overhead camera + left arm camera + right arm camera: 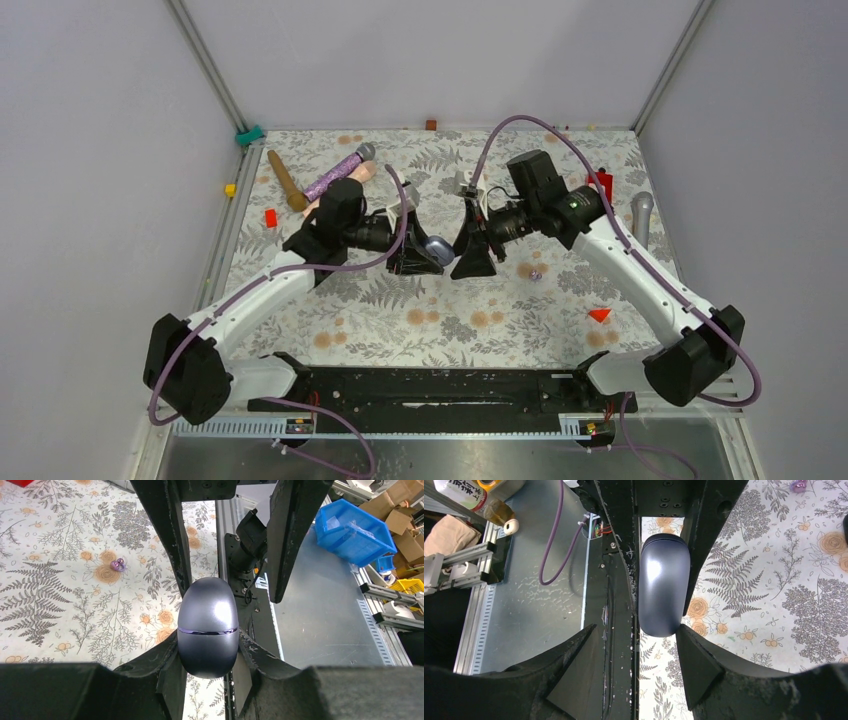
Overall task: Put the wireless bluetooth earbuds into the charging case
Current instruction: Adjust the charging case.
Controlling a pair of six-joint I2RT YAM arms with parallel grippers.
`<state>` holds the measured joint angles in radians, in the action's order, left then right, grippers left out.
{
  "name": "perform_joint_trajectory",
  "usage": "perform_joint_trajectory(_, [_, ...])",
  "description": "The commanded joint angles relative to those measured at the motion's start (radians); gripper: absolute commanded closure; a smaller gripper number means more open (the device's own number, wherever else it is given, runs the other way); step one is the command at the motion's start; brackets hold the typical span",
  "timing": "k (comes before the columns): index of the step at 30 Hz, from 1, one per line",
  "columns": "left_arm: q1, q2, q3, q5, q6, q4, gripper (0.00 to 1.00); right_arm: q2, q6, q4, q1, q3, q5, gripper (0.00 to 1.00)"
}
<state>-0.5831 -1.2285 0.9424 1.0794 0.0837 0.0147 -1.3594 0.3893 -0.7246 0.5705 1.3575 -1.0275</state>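
The left hand is gripping the one charging case, its lid shut, above the middle of the counter. The right hand is standing open, its fingers on both sides of the case end. Two purple earbuds are lying together on the counter near the right hand, toward the right edge, uncovered. Among the other things lying around are a purple microphone and a brown microphone near the far left corner, and a grey microphone at the right edge.
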Motion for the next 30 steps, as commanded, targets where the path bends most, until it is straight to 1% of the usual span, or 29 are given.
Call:
perform_joint_trajectory(1, [0.003, 0.014, -0.043, 0.029, 0.111, -0.189, 1.0, 0.049, -0.08, 0.149, -0.006, -0.053, -0.04, 0.34])
perform_joint_trajectory(6, [0.004, 0.008, -0.055, 0.045, 0.132, -0.221, 1.0, 0.086, -0.165, 0.287, -0.008, -0.122, 0.006, 0.35])
perform_joint_trajectory(16, [0.003, 0.003, -0.073, 0.081, 0.166, -0.273, 1.0, 0.104, -0.239, 0.401, -0.011, -0.171, 0.025, 0.4])
perform_joint_trajectory(22, [0.004, -0.004, -0.076, 0.078, 0.164, -0.269, 1.0, 0.112, -0.25, 0.423, -0.011, -0.181, 0.006, 0.5])
perform_joint_trajectory(26, [0.003, -0.006, -0.073, 0.073, 0.148, -0.252, 0.99, 0.116, -0.246, 0.422, -0.012, -0.183, 0.0, 0.6])
perform_joint_trajectory(27, [0.004, -0.006, -0.072, 0.071, 0.14, -0.243, 0.94, 0.117, -0.244, 0.418, -0.012, -0.182, -0.001, 0.62])
perform_joint_trajectory(28, [0.003, -0.005, -0.068, 0.072, 0.129, -0.231, 0.85, 0.12, -0.23, 0.403, -0.012, -0.177, 0.002, 0.64])
perform_joint_trajectory(29, [0.004, -0.004, -0.064, 0.071, 0.116, -0.214, 0.73, 0.122, -0.207, 0.375, -0.012, -0.167, 0.003, 0.66])
perform_joint_trajectory(30, [0.004, -0.005, -0.059, 0.067, 0.106, -0.2, 0.66, 0.122, -0.182, 0.346, -0.012, -0.155, 0.006, 0.67])
